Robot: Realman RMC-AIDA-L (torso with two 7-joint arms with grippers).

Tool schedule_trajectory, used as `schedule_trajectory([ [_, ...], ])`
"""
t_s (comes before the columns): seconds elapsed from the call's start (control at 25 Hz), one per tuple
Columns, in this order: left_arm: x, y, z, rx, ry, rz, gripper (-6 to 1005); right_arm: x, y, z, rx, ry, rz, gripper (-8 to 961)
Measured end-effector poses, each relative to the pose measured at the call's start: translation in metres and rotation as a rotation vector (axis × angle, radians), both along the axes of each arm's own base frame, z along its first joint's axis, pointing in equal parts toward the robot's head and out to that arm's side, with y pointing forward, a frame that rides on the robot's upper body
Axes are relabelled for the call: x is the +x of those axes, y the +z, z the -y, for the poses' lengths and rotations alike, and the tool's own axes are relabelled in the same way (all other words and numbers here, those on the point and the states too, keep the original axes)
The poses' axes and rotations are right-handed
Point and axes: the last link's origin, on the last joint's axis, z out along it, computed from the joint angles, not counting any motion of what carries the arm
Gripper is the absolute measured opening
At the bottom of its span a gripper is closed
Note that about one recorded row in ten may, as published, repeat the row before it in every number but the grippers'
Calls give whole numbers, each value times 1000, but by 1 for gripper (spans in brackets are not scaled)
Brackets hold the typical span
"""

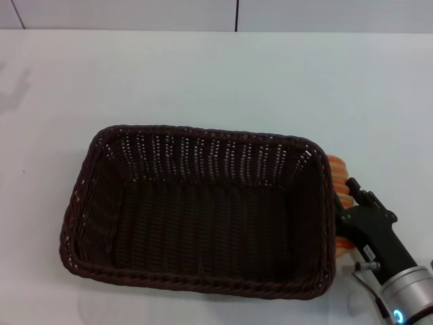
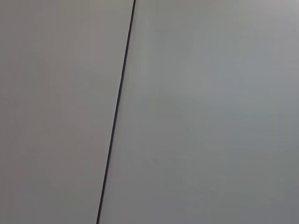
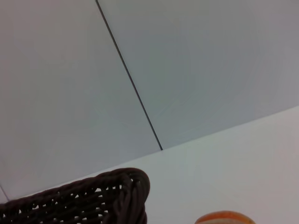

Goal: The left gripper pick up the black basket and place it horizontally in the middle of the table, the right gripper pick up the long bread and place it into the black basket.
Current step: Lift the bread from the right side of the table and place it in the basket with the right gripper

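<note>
The black basket (image 1: 95, 203) lies lengthwise across the middle of the white table (image 1: 216, 74), and nothing is in it. The long bread (image 1: 337, 165), tan with orange stripes, lies on the table against the outside of the basket's right end. My right gripper (image 1: 349, 196) reaches in from the lower right and sits over the bread's middle, hiding it; bread shows on both sides of the gripper. In the right wrist view I see the basket's corner (image 3: 117, 196) and a bit of the bread (image 3: 224, 218). My left gripper is out of view.
A grey wall with a dark vertical seam (image 1: 237, 15) stands behind the table's far edge. The left wrist view shows only that wall and seam (image 2: 117, 112). Bare tabletop lies left of and behind the basket.
</note>
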Motion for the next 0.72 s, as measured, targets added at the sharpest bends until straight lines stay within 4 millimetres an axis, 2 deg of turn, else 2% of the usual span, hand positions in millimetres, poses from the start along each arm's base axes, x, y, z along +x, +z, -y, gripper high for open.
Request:
schedule_trajectory([
  [0.16, 0, 0, 0, 1, -1, 0, 573, 3, 11, 3, 68, 1, -15, 515],
  [0.28, 0, 0, 0, 1, -1, 0, 573, 10, 33, 10, 186, 1, -41, 497],
  [0.32, 0, 0, 0, 1, -1, -1, 573, 16, 50, 16, 268, 11, -59, 491],
  [0.36, 0, 0, 0, 1, -1, -1, 573, 16, 50, 16, 268, 11, -59, 481],
  [0.44, 0, 0, 0, 1, -1, -1, 573, 18, 64, 21, 330, 41, -76, 462],
  [0.52, 1, 1, -1, 1, -3, -1, 573, 8, 77, 27, 391, 125, -103, 443],
  [0.64, 1, 1, -1, 2, -4, -2, 573, -3, 80, 31, 414, 195, -128, 413],
  [0.68, 2, 1, -1, 3, -5, -3, 573, -10, 81, 33, 421, 234, -144, 403],
  [0.72, 3, 2, -1, 4, -7, -5, 573, -26, 80, 35, 418, 315, -185, 393],
])
